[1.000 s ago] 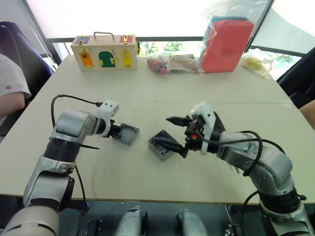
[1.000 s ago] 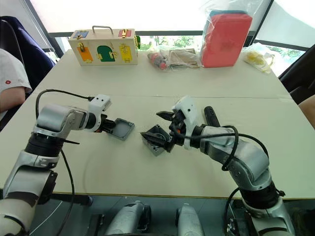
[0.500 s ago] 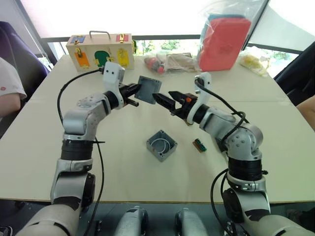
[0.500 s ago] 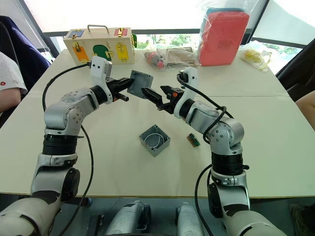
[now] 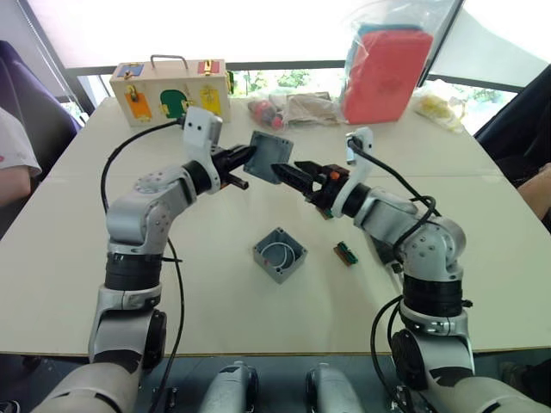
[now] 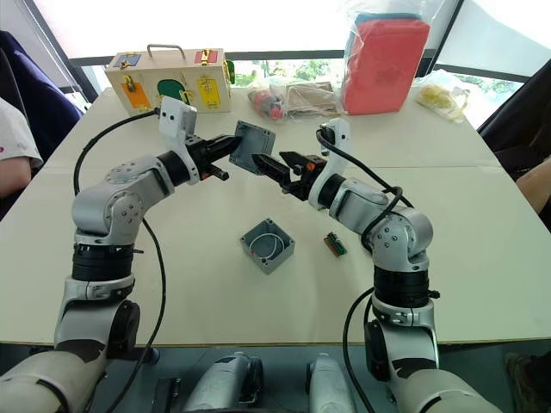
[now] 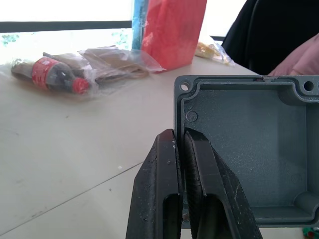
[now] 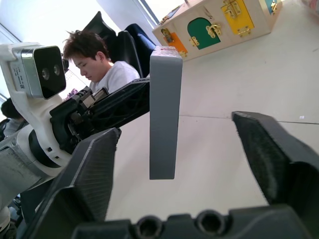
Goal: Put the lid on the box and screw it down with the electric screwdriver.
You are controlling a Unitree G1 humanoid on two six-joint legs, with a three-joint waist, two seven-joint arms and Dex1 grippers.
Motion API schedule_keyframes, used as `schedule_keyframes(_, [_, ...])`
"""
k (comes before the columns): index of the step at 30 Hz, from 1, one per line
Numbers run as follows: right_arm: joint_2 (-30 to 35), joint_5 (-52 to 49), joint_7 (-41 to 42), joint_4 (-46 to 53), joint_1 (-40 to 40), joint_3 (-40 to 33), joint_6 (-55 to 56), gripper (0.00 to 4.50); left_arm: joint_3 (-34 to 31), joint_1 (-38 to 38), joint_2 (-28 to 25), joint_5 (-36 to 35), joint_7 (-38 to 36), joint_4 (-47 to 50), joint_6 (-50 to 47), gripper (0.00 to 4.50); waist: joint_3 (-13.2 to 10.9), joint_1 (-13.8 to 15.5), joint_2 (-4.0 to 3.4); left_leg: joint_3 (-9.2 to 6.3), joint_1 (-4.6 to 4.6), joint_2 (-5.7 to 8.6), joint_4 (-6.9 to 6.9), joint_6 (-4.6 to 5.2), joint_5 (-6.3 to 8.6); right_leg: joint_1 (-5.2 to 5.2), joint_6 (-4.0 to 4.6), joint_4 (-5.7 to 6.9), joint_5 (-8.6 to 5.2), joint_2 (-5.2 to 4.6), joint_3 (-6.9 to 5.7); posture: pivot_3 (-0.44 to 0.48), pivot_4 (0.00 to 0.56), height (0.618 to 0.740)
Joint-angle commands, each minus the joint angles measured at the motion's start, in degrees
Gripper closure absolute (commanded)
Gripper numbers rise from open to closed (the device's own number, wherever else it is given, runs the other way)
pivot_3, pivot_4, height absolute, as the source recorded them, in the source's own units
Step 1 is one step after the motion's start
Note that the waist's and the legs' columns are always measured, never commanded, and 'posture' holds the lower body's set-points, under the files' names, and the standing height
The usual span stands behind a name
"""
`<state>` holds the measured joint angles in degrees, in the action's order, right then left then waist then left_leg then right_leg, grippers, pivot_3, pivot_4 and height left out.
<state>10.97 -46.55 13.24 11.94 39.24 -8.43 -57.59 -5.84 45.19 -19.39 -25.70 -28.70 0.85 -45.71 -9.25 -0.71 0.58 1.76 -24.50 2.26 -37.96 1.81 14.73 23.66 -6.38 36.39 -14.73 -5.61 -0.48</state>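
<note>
Bright daylight is streaming through wide windows [image 5: 215,26] behind a pale bench [image 5: 224,327]; dark chairs [image 5: 30,103] are standing at its left side.

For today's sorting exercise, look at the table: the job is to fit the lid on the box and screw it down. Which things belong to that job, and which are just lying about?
Belonging to the job:
- lid, held up by the left gripper
- box, open on the table
- right gripper, jaws open at the lid

Lying about:
- wooden latch box
- red bag
- bottle in plastic
- small green part
</note>
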Motion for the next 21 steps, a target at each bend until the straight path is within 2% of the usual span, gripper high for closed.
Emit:
schedule_keyframes(1, [-0.74,-1.53,-0.10,1.19,0.20,-1.29,0.62,1.96,-1.03,0.61,-0.60,-1.45,-0.39,2.73,0.37,4.50,0.00,0.03,0.00,0.00,0.00,0.00,0.00,0.00,0.00,0.00,0.00,0.00,0.00,0.00,0.00,0.000,0.150,0.740])
schedule_keyframes(6, [-1.36,-1.98,-0.64,1.59,-0.42,-1.49,0.43,3.64,-1.33,0.67,-0.47,-2.75,-0.48,3.17,0.13,4.50,0.00,0.04,0.00,0.00,0.00,0.00,0.00,0.00,0.00,0.00,0.00,0.00,0.00,0.00,0.00,0.000,0.150,0.740])
schedule_keyframes(7, [-1.48,-2.16,-0.85,1.62,-0.51,-1.58,0.47,4.14,-1.33,0.60,-0.46,-3.00,-0.60,3.28,0.05,4.50,0.00,0.07,0.00,0.00,0.00,0.00,0.00,0.00,0.00,0.00,0.00,0.00,0.00,0.00,0.00,0.000,0.150,0.740])
schedule_keyframes(8, [-1.59,-2.37,-1.08,1.66,-0.55,-1.65,0.45,4.35,-1.32,0.51,-0.51,-3.19,-0.73,3.42,-0.01,4.50,0.00,0.04,0.00,-0.01,0.00,0.00,0.00,0.00,0.00,0.00,0.00,-0.01,0.00,0.00,0.00,0.000,0.150,0.740])
schedule_keyframes(12, [-1.91,-3.13,-1.65,1.82,-0.66,-1.83,0.37,4.35,-1.46,-0.08,-1.01,-4.33,-1.76,3.83,-1.20,4.50,0.00,0.00,0.00,-0.01,0.00,0.00,0.00,0.00,0.00,0.00,0.00,-0.01,0.00,0.00,0.00,0.000,0.150,0.740])
schedule_keyframes(16, [-2.14,-3.55,-2.08,1.89,-0.73,-2.07,0.81,4.35,-2.49,-0.16,-2.45,-6.65,-3.66,4.19,-2.68,3.24,0.00,0.03,-0.01,-0.01,0.00,0.00,0.00,0.00,0.00,0.00,0.00,-0.01,0.00,0.00,0.01,0.000,0.150,0.740])
schedule_keyframes(19, [-2.17,-3.25,-2.26,1.97,-0.67,-2.30,1.42,4.35,-3.59,-0.16,-3.75,-8.40,-4.50,4.46,-3.56,1.94,0.00,-0.04,0.00,-0.01,0.00,0.00,0.00,0.00,0.00,0.00,0.00,-0.02,0.00,0.00,0.01,0.000,0.150,0.740])
schedule_keyframes(21, [-1.47,-0.79,-2.15,2.52,-0.76,-1.61,3.83,4.35,-4.37,-0.50,-7.77,-10.86,-7.61,4.63,-7.39,1.14,0.00,-0.11,-0.01,-0.01,0.00,0.00,0.01,-0.01,0.00,0.01,0.00,-0.02,0.00,0.00,0.02,0.000,0.150,0.740])
